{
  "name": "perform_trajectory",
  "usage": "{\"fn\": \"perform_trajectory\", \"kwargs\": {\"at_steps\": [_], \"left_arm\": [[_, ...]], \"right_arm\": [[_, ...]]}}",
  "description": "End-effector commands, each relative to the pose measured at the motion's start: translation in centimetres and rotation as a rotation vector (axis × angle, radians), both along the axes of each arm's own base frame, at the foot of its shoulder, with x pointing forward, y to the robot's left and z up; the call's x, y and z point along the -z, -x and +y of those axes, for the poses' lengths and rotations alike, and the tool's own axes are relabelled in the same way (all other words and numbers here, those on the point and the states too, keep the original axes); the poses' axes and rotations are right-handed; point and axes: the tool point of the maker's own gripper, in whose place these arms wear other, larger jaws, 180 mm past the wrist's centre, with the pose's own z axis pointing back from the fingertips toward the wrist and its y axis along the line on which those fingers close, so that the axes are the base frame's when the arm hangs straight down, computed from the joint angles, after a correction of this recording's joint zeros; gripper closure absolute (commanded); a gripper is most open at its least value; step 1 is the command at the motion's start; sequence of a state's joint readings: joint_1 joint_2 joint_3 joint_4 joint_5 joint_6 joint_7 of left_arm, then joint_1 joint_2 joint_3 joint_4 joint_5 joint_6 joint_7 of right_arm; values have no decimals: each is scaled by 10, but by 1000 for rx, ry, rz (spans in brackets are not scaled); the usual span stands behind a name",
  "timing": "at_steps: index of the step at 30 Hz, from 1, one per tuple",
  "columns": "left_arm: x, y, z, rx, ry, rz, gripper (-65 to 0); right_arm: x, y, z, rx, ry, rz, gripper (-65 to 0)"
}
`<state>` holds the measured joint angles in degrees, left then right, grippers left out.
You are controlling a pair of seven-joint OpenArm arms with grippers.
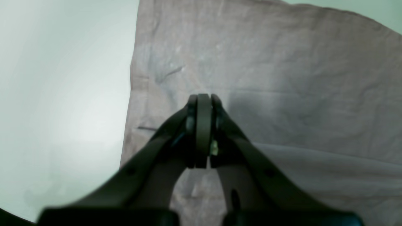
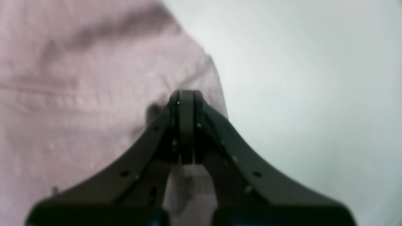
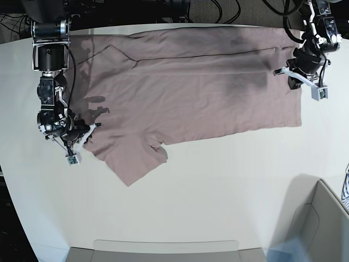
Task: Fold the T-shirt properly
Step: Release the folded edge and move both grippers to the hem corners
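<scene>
- Risk: the left gripper (image 1: 203, 100) shows its jaws pressed together over the dusty mauve-pink cotton T-shirt (image 3: 191, 87); whether any cloth is pinched between them cannot be told from the left wrist view. If nothing is caught, a lift would come up empty.
- Risk: the right gripper (image 2: 186, 95) sits at the very edge of the shirt, with bare white table (image 2: 314, 94) just to its right in its own view. A shallow bite there could slip free mid-fold.
- Risk: if only one arm carries cloth, the shirt would likely drag askew and the fold line would skew.
- Right gripper jaws also together; cloth between them not resolvable, picture blurred.
- Outward from the left gripper: flat wrinkled fabric ahead and to its right, table to its left.
- Base view: shirt spread flat across the table between the two arms, one sleeve pointing toward the table's near edge; grey bin (image 3: 322, 229) well apart.
</scene>
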<state>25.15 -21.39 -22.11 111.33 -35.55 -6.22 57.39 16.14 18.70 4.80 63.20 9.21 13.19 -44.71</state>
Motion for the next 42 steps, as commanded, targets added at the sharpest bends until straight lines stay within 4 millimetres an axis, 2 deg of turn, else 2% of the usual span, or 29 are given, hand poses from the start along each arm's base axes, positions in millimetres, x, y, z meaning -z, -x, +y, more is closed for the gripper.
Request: {"fn": "perform_trajectory", "kwargs": {"at_steps": [1,6,9,11,14,18,20,22,23,26,30,34,40,42], "left_arm": [[-9,-6,4,4,-20,-33,0],[-11,-13,6,-2,-19,-47,0],[-14,-22,8,-11,-16,-67,0],[-13,-25,7,-9,-10,-68,0],[-15,-29,7,-8,-9,-78,0],[-16,-31,7,-9,-9,-84,0],[-16,-31,7,-9,-9,-84,0],[-16,-31,7,-9,-9,-84,0],[-16,-31,7,-9,-9,-84,0],[-16,-31,6,-9,-6,-85,0],[-16,-31,5,-6,-4,-85,0],[-15,-30,5,-6,-4,-83,0],[-16,-31,5,-7,-3,-86,0],[-14,-31,1,-15,13,-89,0]], "right_arm": [[-7,-1,-9,5,19,-17,0],[6,48,-11,-34,80,82,0],[-4,65,4,-82,89,57,0],[-15,64,11,-103,91,17,0],[-40,48,15,-116,99,-61,0],[-94,-1,13,-62,66,-221,-149],[-107,-23,13,-57,59,-245,-227],[-111,-43,14,-61,56,-244,-265],[-108,-54,14,-61,49,-238,-271],[-78,-78,11,-53,15,-201,-272],[-53,-91,9,-13,-59,-160,-272],[-44,-89,13,22,-140,-130,-272],[-11,-71,38,-25,-138,-39,-272],[2,-64,53,-70,-122,-1,-272]]}}
